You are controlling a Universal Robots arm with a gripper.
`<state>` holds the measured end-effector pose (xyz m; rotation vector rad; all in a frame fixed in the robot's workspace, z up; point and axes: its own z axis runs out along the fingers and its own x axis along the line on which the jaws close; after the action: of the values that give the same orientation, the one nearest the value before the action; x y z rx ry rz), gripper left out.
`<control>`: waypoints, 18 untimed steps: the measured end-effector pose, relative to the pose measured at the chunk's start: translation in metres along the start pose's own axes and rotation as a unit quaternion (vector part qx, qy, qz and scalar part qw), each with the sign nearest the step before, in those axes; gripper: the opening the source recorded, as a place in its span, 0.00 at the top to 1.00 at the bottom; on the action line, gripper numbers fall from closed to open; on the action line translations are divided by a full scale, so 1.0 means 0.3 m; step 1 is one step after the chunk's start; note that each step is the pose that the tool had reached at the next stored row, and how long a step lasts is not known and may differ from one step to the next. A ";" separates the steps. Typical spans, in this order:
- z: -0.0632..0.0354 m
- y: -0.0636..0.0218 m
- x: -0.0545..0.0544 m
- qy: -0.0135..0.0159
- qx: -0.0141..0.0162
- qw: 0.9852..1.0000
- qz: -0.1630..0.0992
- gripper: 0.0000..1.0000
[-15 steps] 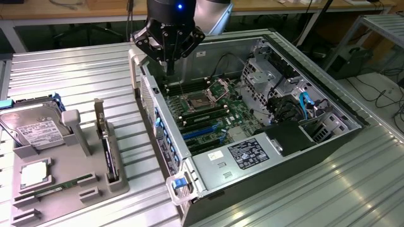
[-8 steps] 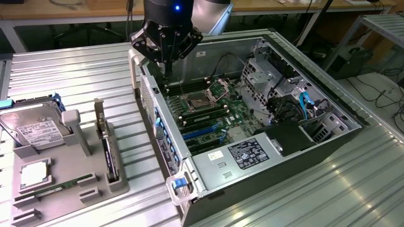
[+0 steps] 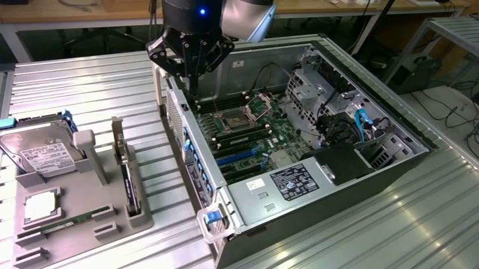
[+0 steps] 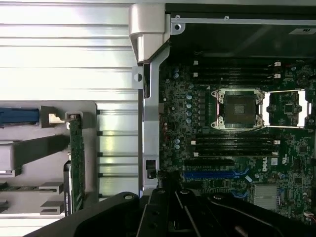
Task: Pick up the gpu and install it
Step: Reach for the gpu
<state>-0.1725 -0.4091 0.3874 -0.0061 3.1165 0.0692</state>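
ok so the fingers (image 3: 192, 78) are pressed together with nothing between them; they hang pointing down over the far corner of the open pc case (image 3: 351, 202), right by its wall on the exterior view's left, above the motherboard (image 3: 247, 134)

the gpu (image 3: 129, 188) isn't picked up; it stands on its edge in a slot of the grey holder (image 3: 82, 230) on the ribbed metal desk (image 3: 82, 84), on the exterior view's left of the case and well apart from the fingers; from the wrist view you look down on its thin green edge (image 4: 75, 153), with the case wall between it and the board

same holder also carries a hard drive (image 3: 41, 148) with a white label at its far end, plus a narrow green memory stick (image 3: 71, 220) lying flat near the front; the gpu sits on the side of the holder nearest the case

inside the case the cpu socket (image 4: 240, 109) is open with its metal frame flipped back; the blue slot (image 4: 215, 174) on the board has no card in it
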 end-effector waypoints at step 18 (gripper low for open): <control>0.004 -0.027 0.086 0.001 0.000 1.000 -0.015 0.89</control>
<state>-0.1983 -0.4174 0.3852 -0.0537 3.1167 0.0699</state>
